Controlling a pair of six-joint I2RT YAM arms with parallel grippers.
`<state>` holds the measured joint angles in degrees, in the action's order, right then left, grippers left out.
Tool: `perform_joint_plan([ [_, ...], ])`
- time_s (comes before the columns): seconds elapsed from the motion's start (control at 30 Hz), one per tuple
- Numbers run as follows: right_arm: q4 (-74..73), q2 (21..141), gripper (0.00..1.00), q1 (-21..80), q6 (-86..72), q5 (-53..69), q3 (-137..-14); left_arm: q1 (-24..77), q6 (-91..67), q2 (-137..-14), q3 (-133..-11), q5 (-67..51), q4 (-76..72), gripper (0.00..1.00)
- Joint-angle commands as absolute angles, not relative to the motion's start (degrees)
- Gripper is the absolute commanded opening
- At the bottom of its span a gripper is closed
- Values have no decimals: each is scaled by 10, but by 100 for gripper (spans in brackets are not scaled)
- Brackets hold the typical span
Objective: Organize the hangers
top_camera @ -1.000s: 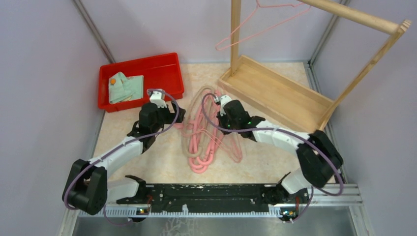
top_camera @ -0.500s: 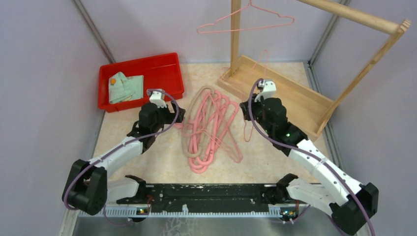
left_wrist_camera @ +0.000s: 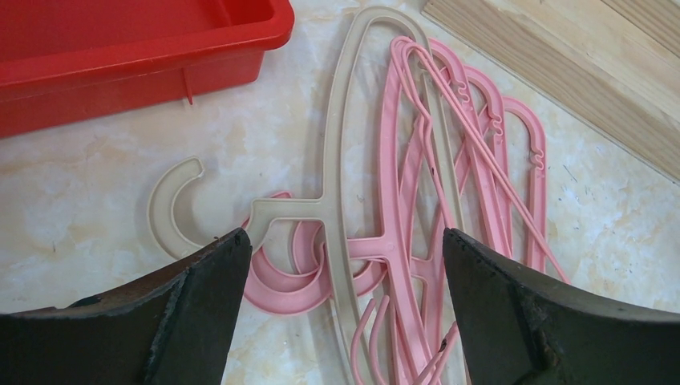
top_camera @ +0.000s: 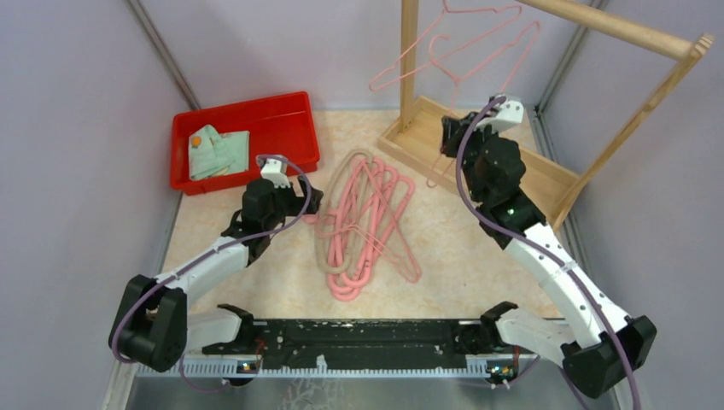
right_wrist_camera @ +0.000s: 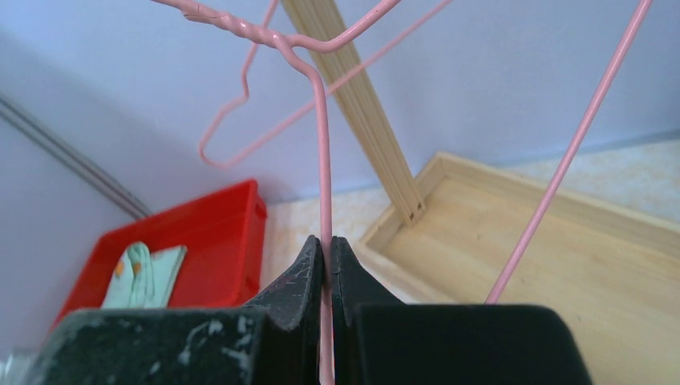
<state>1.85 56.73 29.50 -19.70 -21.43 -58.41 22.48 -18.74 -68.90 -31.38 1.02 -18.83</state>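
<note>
A pile of pink hangers point(top_camera: 367, 226) with a pale beige hanger point(top_camera: 331, 209) lies on the table's middle. My left gripper point(top_camera: 311, 202) is open at the pile's left edge; its view shows the beige hanger point(left_wrist_camera: 337, 160) and the pink hangers point(left_wrist_camera: 481, 144) between the open fingers point(left_wrist_camera: 200, 297). My right gripper point(top_camera: 452, 135) is raised by the wooden rack and shut on a thin pink wire hanger point(top_camera: 455, 85), whose wire point(right_wrist_camera: 324, 160) runs up from the shut jaws. Another pink wire hanger point(top_camera: 478, 30) hangs near the rack's top.
The wooden rack has a post point(top_camera: 409, 60), a top rod point(top_camera: 615, 26) and a tray base point(top_camera: 512, 171) at the back right. A red bin point(top_camera: 290, 115) holding a green cloth point(top_camera: 215, 150) stands at the back left. Grey walls enclose the table.
My right arm has risen from the pile and swung back-right to the rack, carrying a pink wire hanger. The hanger at the rack's top has swung. My left arm has not moved.
</note>
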Motion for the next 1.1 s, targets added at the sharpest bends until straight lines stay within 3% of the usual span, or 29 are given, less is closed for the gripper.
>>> perform_joint_plan([
  [0.0, 115, 613, 0, 258, -198, -196, -664, 225, -189, -691, -325, 2, -194, 94],
  [0.5, 198, 765, 0, 142, -271, -95, -794, 224, -174, -697, -346, 15, -190, 94],
  [1.07, 186, 941, 0, 106, -307, -55, -925, 224, -165, -703, -347, 27, -184, 95],
])
